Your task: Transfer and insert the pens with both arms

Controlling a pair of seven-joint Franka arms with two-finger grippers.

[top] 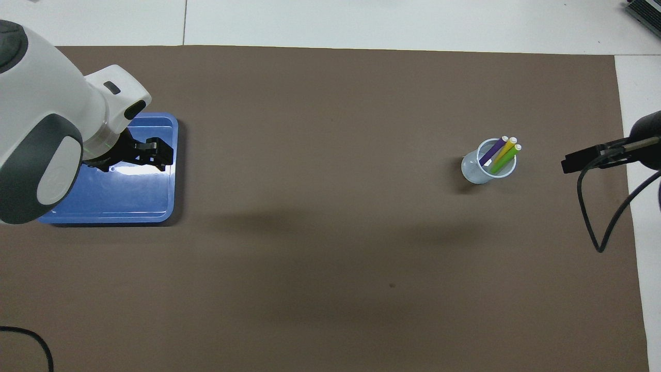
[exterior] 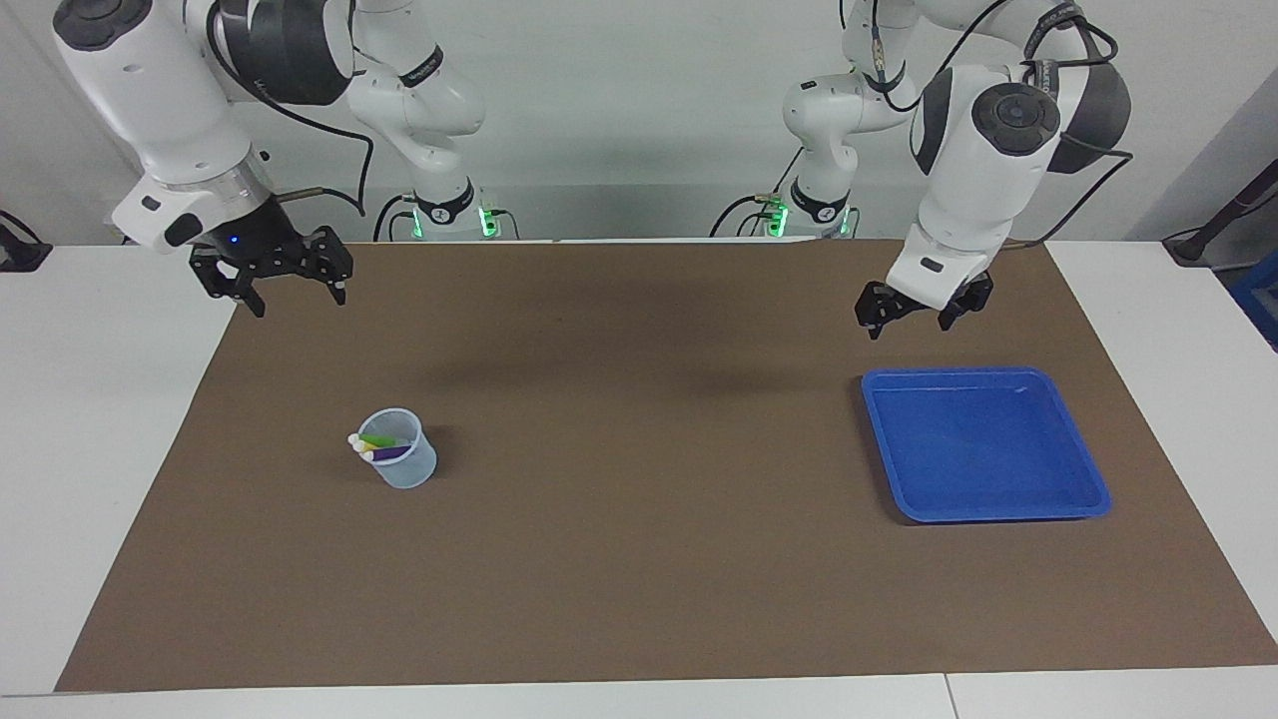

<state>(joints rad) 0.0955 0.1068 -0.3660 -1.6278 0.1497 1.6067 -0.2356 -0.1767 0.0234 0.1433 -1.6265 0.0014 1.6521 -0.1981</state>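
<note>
The left arm [exterior: 983,150] bends down from its base, its left gripper [exterior: 924,310] raised, pointing down with fingers apart, holding nothing. The right arm [exterior: 170,110] is bent the same way, its right gripper [exterior: 297,290] raised, spread wide and likewise holding nothing.

In the overhead view, part of the blue tray [top: 155,206] is covered by the left arm [top: 46,134], itself cut off by the edge. The pens' [exterior: 382,446] lower ends are sunk inside the cup [exterior: 404,469].
</note>
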